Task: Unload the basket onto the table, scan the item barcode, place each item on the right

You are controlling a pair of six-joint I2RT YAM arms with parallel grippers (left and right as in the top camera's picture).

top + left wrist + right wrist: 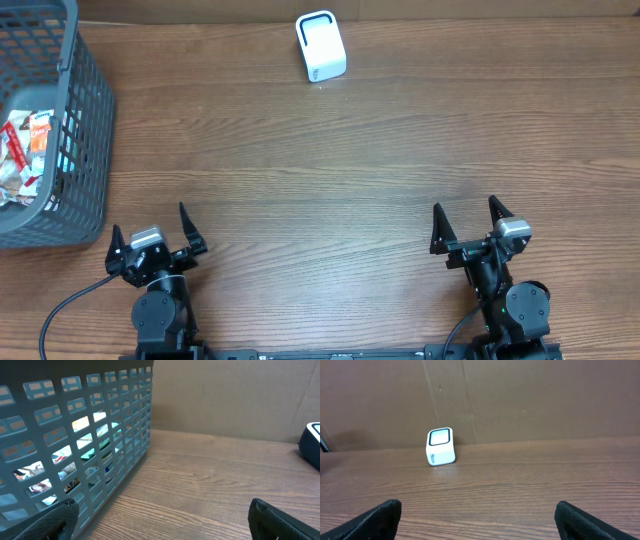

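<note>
Red-and-white printed snack packets [22,150] are the items to be scanned. They lie in a loose heap inside the grey plastic lattice basket [95,110] at the left edge of the brown wood-grain table [330,170]. Their long axes and barcode faces cannot be determined, since the heap is only partly visible over the rim and through the lattice [90,445].

The left gripper [150,220] is the nearer arm. The basket stands just ahead of it and to its left, with the basket wall filling the left side of the left wrist view. Its jaws are spread wide with nothing between them [162,510]. A pick is judged to require reaching up and over the rim, not through the wall.

The white box-shaped barcode scanner with a dark-framed window [321,46] stands at the far side of the table, well apart from the basket and roughly between the two arms.

The right gripper [465,205] sits at the near edge, jaws fully apart and empty [477,507]. The scanner [440,446] lies ahead and to its left.

No item is lifted yet.
</note>
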